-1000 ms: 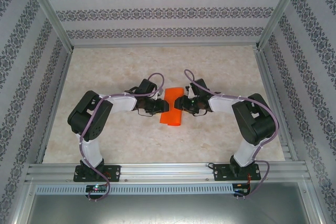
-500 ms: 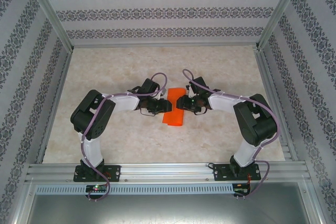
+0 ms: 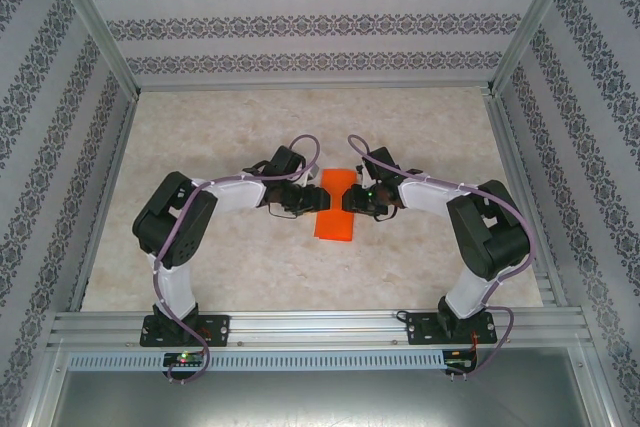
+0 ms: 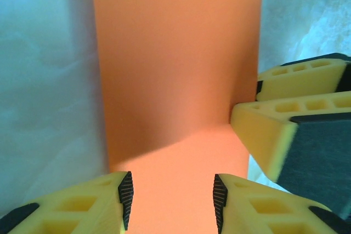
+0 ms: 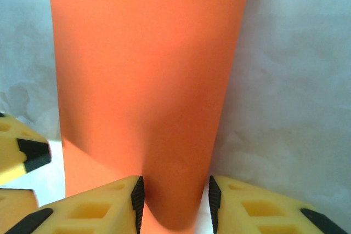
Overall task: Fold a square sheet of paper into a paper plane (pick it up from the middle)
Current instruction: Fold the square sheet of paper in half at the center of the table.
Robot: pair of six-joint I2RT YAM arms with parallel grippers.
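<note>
Surface: marbled beige tabletop point(image 3: 200, 147) inside an aluminium-framed booth with patterned wallpaper walls point(image 3: 320, 22).
Paper: orange-red paper point(image 3: 334, 209) lies mid-table as a narrow folded band between the two wrists.
Left gripper point(image 4: 173, 201): jaws spread over the band, gripping nothing.
Right gripper point(image 5: 174, 201): jaws apart, straddling a raised fold; no firm pinch visible.
Step (judged): mid-fold, working the lengthwise crease.
Next (judged): close on the fold, keep edges aligned, press flat.
Writing: none legible.

bright, even light is filling the top view; up close, a soft shadow is darkening the square sheet of paper point(image 4: 175, 53), its edges blurring slightly.
</note>
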